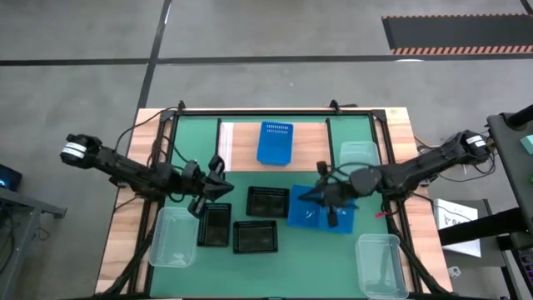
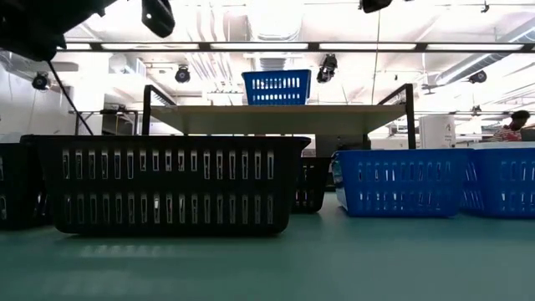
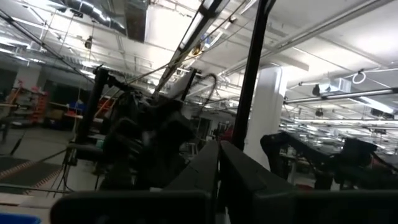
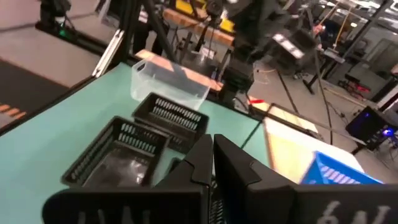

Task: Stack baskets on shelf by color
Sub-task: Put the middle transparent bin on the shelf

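Green-topped desk w/ wood edges, grey shop floor round it. Shelf at far side of desk; one blue basket sits on its board, a clear tub near its right end.

On desk proper: three black baskets bunched mid-front, touching or nearly so. Two more blue baskets just right of them. Clear tub front-left, another front-right.

Left claw hangs over the left-most black basket, fingers pressed together, nothing in them. Right claw over the desk blue baskets, likewise closed and empty; wrist view shows its two fingers meeting.

Handling, my guess: thin plastic, light, stiff enough at the rim but walls prob. flex. Perforated sides give a bite; clear tubs look slicker. Best hold is one wall's top rim, pinched near mid-length so it doesn't tip. Same colours should nest. Claws must open first.
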### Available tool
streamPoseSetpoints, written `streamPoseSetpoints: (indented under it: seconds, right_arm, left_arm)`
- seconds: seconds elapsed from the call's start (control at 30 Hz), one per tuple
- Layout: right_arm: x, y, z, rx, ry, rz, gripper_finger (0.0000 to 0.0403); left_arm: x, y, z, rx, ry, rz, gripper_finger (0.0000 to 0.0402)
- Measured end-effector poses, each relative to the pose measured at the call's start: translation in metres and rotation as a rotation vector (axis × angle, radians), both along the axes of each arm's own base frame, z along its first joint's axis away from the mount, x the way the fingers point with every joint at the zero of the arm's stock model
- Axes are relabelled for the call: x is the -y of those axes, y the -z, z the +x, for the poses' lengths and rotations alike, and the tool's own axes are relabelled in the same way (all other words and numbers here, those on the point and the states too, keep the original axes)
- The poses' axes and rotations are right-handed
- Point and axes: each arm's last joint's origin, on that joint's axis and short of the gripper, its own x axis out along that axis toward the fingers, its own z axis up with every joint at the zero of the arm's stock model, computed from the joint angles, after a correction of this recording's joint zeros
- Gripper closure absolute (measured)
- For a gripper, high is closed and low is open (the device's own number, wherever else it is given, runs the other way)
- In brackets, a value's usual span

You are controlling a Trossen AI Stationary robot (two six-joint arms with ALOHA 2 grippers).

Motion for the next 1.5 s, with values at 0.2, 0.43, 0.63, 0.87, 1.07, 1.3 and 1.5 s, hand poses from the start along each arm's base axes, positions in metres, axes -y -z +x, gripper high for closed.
streamPoseSetpoints:
  seconds: [0.2, 0.43, 0.63, 0.87, 1.07, 1.3, 1.5]
  right_arm:
    - [0.026, 0.017, -0.014, 0.037, 0.038, 0.028, 0.0394]
    - [0.032, 0.025, -0.038, 0.167, 0.043, 0.030, 0.0394]
    - [0.035, 0.029, -0.055, 0.207, 0.041, 0.001, 0.0394]
    - [0.039, 0.037, -0.078, 0.263, 0.041, -0.025, 0.0394]
    - [0.043, 0.040, -0.096, 0.329, 0.051, -0.016, 0.0394]
    - [0.046, 0.036, -0.114, 0.420, 0.056, 0.029, 0.0394]
    - [0.047, 0.032, -0.119, 0.452, 0.057, 0.054, 0.0394]
  left_arm:
    - [0.007, -0.007, 0.012, 0.004, 0.021, -0.003, 0.0402]
    - [0.020, -0.014, 0.028, 0.004, 0.055, -0.002, 0.0402]
    - [0.025, -0.019, 0.040, 0.007, 0.062, -0.001, 0.0402]
    - [0.027, -0.023, 0.047, 0.013, 0.062, -0.001, 0.0402]
    - [0.027, -0.020, 0.048, -0.002, 0.060, 0.005, 0.0402]
    - [0.029, -0.020, 0.052, -0.005, 0.064, -0.001, 0.0402]
    - [0.041, -0.027, 0.054, -0.055, 0.178, -0.135, 0.0402]
